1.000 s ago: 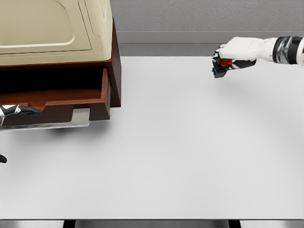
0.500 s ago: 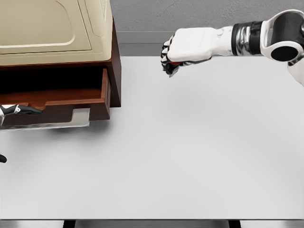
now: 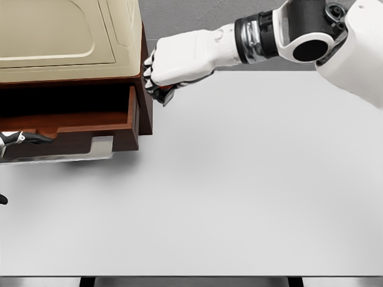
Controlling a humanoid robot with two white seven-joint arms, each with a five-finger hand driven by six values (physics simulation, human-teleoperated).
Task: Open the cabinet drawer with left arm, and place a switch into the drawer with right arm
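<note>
My white five-finger right hand [image 3: 170,67] has swept from the 2 o'clock corner of the white table [image 3: 239,179] across to about 11 o'clock, now right against the dark brown wooden cabinet [image 3: 145,89] beside its open drawer [image 3: 90,122]. The small red-and-black switch [image 3: 164,94], plainly visible a second ago, now barely shows beneath my curled fingers.

**Much Sat Out of Sight**

The switch [image 3: 166,93] showed only as a dark sliver with a red trace beneath the right hand's [image 3: 173,63] curled fingers. The left hand [image 3: 18,139] was cut by the picture's edge. The drawer's [image 3: 72,128] interior lay in shadow, and the cabinet [image 3: 72,36] ran off frame.
</note>
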